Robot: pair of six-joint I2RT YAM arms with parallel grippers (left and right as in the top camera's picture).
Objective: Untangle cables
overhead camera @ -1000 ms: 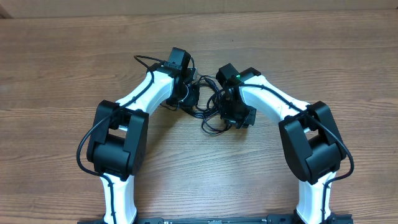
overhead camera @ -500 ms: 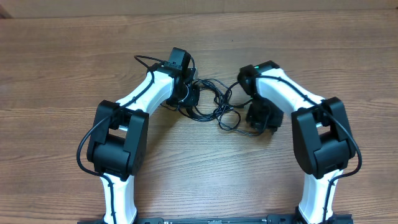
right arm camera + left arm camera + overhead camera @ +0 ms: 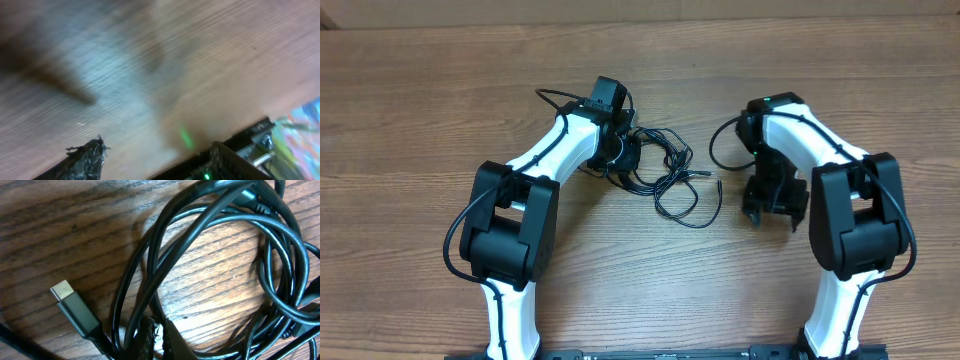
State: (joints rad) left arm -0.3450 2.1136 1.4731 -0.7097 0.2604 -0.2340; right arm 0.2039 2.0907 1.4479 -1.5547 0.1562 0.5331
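Observation:
The cables (image 3: pixel 672 172) are a loose tangle of thin black cords on the wooden table, with a loop trailing right to about the table's middle. My left gripper (image 3: pixel 623 158) sits at the tangle's left end. In the left wrist view its fingertips (image 3: pixel 160 334) are pressed together among the cords (image 3: pixel 215 215), shut on them. A silver-tipped plug (image 3: pixel 64 291) lies just to their left. My right gripper (image 3: pixel 770 208) is to the right of the tangle, apart from it. In the blurred right wrist view it (image 3: pixel 155 152) is open with only bare table between the fingers.
The wooden table (image 3: pixel 420 100) stretches all round. A thicker black wire (image 3: pixel 718 150) loops off the right arm beside the tangle. The arm bases stand at the front edge.
My right gripper moved right and toward the front, away from the tangle. It drew a cord loop out to the right and let it go. The left gripper stayed put.

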